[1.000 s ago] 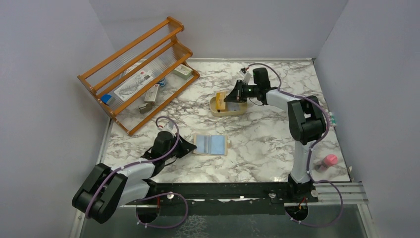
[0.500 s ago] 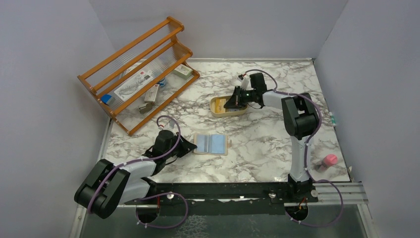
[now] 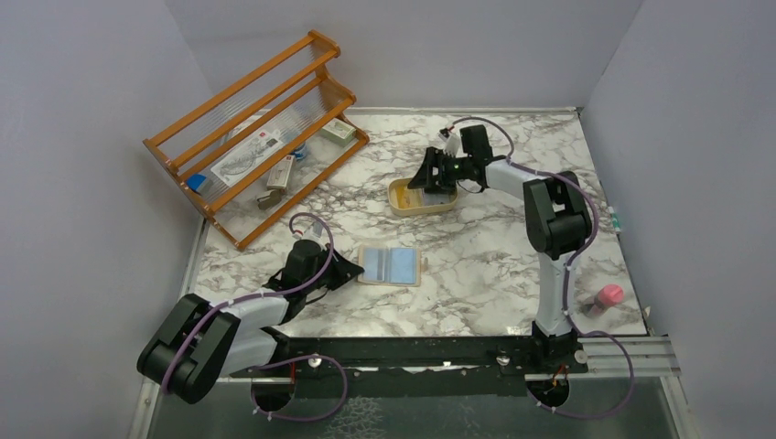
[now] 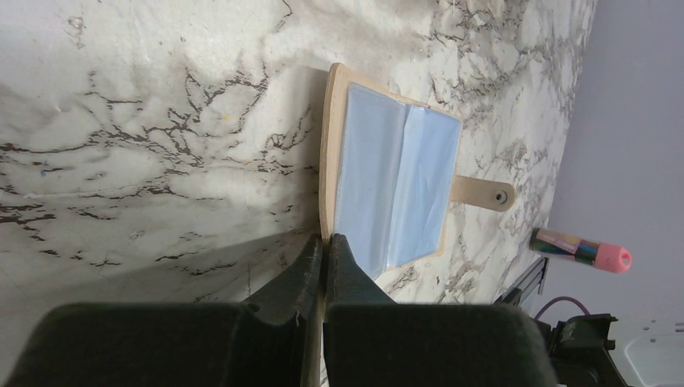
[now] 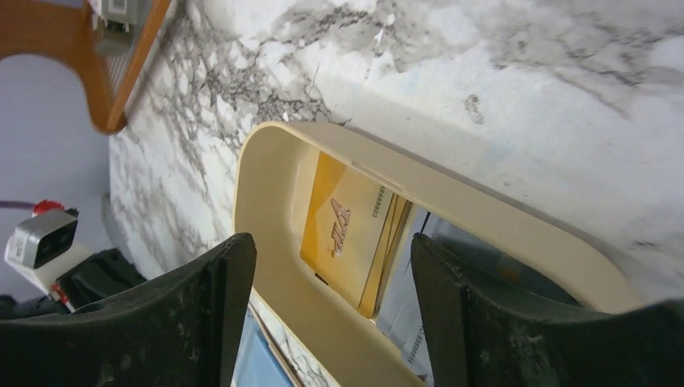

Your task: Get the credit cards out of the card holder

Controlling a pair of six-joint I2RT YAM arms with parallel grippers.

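From above, the card holder (image 3: pixel 390 266) lies open on the surface (image 3: pixel 494 265). Left wrist: the left claw (image 4: pixel 323 242) pinches its tan edge. Right wrist: the right claw (image 5: pixel 331 250), spread, hangs over the tray (image 5: pixel 266 185) holding the credit cards (image 5: pixel 347 234); snagging its rim could spill them.

One card holder (image 3: pixel 390 266), one tray (image 5: pixel 266 185), several credit cards (image 5: pixel 347 234), one rack (image 3: pixel 256 137), one marker (image 3: pixel 608 295).

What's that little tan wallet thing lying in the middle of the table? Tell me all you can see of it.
The card holder is a small flat tan wallet, leather-like, lying open and face up on the marble table. Its inside shows two light blue pockets; no card shows in them. A short tab with a snap sticks out from one side. The left fingers, shut, pinch the opposite edge.
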